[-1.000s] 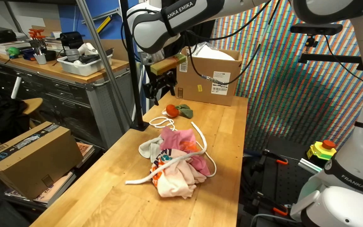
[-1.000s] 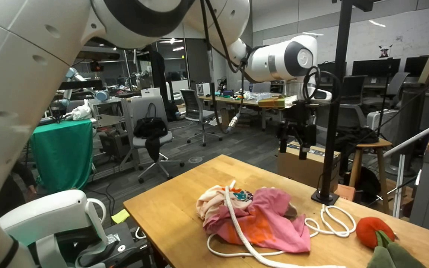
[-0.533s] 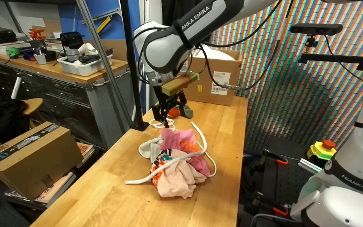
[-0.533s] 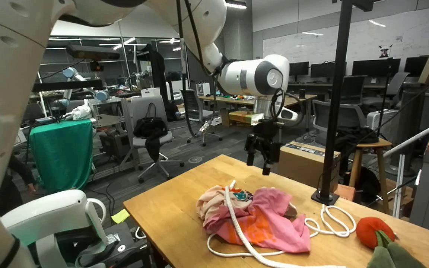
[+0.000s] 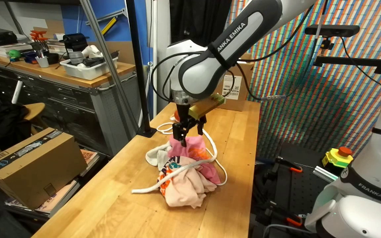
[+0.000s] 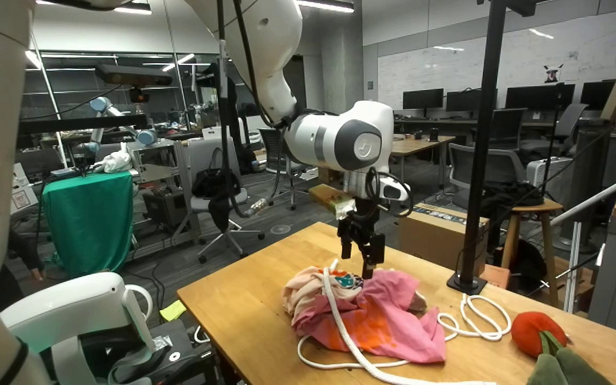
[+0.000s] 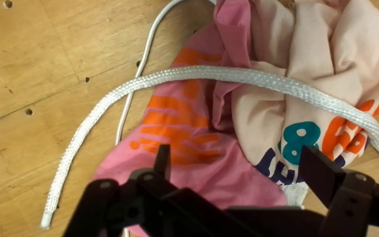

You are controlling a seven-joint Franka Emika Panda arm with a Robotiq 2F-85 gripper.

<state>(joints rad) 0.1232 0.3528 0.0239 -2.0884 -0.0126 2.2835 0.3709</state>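
Observation:
My gripper (image 5: 192,138) is open and empty, pointing down above a heap of cloth; it also shows in an exterior view (image 6: 356,264). In the wrist view, its spread fingers (image 7: 237,156) frame a pink cloth with orange print (image 7: 209,181) and the edge of a cream cloth with teal, orange and navy print (image 7: 265,115). A bit of grey cloth (image 7: 296,194) shows beneath. A thick white rope (image 7: 189,72) lies across the heap. The fingertips appear above the cloth; whether one touches it I cannot tell. A yellowish block (image 5: 207,105) is fixed beside the wrist.
The heap lies on a wooden table (image 5: 131,211). A black pole (image 6: 479,160) stands at the table's edge. A thin white cord (image 6: 492,337) and a red stuffed toy with green leaves (image 6: 535,331) lie beyond the heap. A cardboard box (image 5: 240,86) stands at the far end.
The gripper has come down and across from near the pole and the red toy to above the pink cloth. It has stayed open. The cloth and rope have not moved.

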